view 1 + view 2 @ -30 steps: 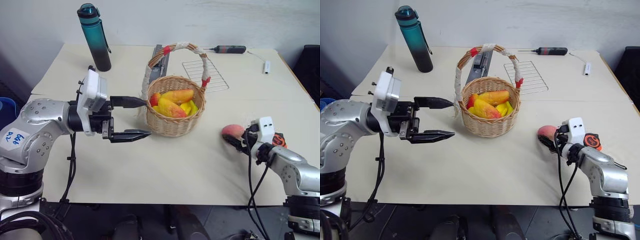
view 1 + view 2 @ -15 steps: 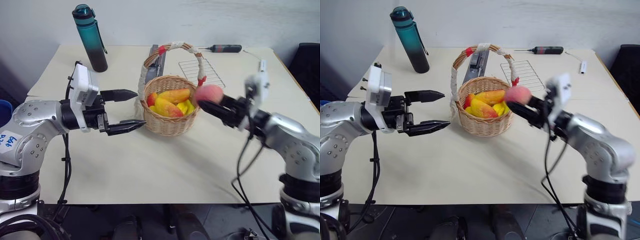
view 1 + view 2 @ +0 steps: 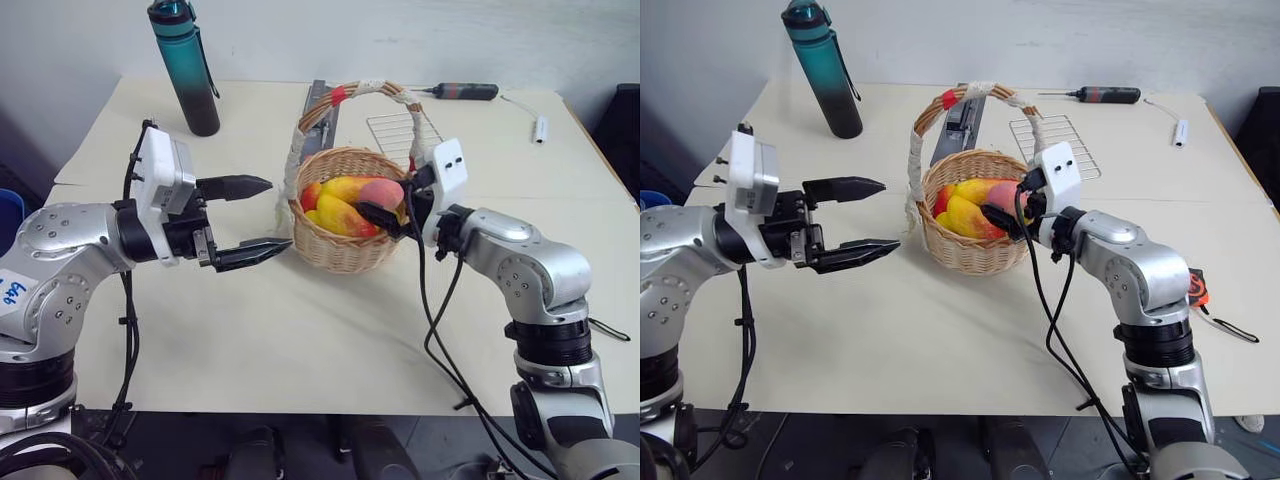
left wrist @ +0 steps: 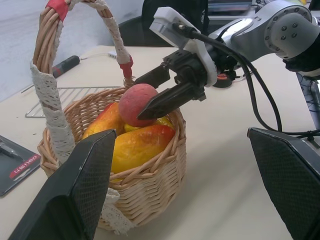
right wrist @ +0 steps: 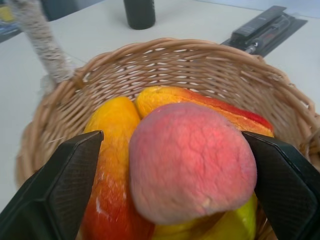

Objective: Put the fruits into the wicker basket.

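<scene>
The basket (image 3: 345, 215) stands near the middle of the table (image 3: 300, 330). It is a round wicker one, with a tall handle (image 3: 362, 93) wrapped in white cloth and red tape. Inside it lie several mangoes (image 3: 340, 215), yellow and orange with some red, packed close together; how many there are exactly I cannot tell.

The peach (image 3: 378, 193) is over the mangoes, at the right side of the basket, inside its rim. The right gripper (image 3: 1002, 212) reaches in over the rim, with one black finger on each side of the peach. In the right wrist view the fingers (image 5: 55, 195) stand wide, and a small gap shows between the left finger and the peach (image 5: 192, 162), but none at the right finger. So the gripper looks released, not clenched. Whether the peach rests on the mangoes below I cannot tell.

The left gripper (image 3: 258, 215) hangs just beside the basket on the left, level with its wall. Its two fingers are spread apart and hold nothing. It does not touch the basket.

At the far side of the table stands a dark teal bottle (image 3: 186, 65), upright, well apart from the basket. Behind the basket lie a wire rack (image 3: 400, 135) and a flat dark tool (image 3: 318, 100). A screwdriver (image 3: 465, 91) lies near the far edge.
</scene>
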### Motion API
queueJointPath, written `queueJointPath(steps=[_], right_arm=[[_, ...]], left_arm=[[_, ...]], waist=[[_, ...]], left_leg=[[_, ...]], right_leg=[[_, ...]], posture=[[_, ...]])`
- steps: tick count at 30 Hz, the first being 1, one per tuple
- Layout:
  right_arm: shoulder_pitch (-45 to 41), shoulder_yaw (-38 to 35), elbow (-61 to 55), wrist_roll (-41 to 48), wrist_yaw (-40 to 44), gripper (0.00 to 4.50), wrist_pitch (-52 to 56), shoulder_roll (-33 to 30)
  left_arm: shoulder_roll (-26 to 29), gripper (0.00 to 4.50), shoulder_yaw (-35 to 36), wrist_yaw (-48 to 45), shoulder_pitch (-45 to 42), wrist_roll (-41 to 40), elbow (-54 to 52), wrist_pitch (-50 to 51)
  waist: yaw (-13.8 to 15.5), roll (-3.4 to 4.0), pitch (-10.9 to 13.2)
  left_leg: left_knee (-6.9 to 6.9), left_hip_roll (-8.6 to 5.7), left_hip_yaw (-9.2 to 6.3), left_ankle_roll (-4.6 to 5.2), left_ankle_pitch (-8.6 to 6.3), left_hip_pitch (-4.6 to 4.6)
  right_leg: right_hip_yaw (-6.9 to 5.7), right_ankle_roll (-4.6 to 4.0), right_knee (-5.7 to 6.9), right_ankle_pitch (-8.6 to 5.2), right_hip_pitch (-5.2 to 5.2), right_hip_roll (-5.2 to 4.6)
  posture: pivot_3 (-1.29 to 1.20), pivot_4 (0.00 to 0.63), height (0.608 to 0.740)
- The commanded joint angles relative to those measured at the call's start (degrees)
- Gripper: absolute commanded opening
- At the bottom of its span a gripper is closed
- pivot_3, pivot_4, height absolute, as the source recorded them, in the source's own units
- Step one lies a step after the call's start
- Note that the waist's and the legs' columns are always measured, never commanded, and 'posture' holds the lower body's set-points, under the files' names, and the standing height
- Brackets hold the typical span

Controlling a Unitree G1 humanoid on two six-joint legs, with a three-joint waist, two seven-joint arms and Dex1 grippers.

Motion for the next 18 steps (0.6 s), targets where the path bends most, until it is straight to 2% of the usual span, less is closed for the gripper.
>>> queueJointPath(steps=[1,4,7,13,18], right_arm=[[2.6,-8.0,-5.8,4.5,2.9,4.49,2.6,-5.2],[4.8,-12.7,-6.0,6.4,3.4,4.49,4.7,-8.9],[4.4,-14.5,-4.5,5.6,1.9,4.49,3.9,-9.7],[-1.0,-7.3,0.9,-0.6,-0.9,4.49,-3.8,-3.2],[-6.8,-1.7,12.5,-8.3,-1.2,4.49,-14.4,2.7]], left_arm=[[0.5,4.41,1.6,0.2,0.2,-0.8,-1.1,-1.3],[0.7,4.41,1.5,-0.1,0.3,-0.6,-0.9,-1.6],[0.6,4.41,1.2,-0.2,0.0,-0.5,-0.5,-1.9],[0.3,4.41,-0.5,-0.7,-2.1,0.4,0.7,-3.0],[0.4,4.41,-1.1,-0.9,-3.9,0.8,2.0,-3.4]], waist=[[0.3,0.00,0.0],[0.2,0.00,0.0],[-0.5,0.00,0.0],[-1.3,0.00,0.0],[-1.6,0.00,0.0]], left_leg=[[0.04,-0.02,-0.02,0.00,0.00,0.01],[0.22,-0.04,-0.01,0.07,-0.03,0.06],[0.24,-0.07,0.05,0.16,-0.03,0.16],[0.23,-0.04,0.06,0.20,0.10,0.26],[0.24,-0.06,0.04,0.03,0.20,0.27]], right_leg=[[0.00,0.00,0.00,0.00,0.04,0.00],[0.03,0.06,0.04,0.03,0.17,0.00],[0.14,0.10,0.05,0.06,0.25,0.01],[0.21,-0.04,0.23,0.14,0.22,0.16],[0.21,-0.06,0.48,0.15,0.12,0.16]], posture=[[0.00,0.150,0.740],[0.00,0.150,0.740],[0.00,0.150,0.740],[0.00,0.150,0.740],[0.00,0.150,0.740]])
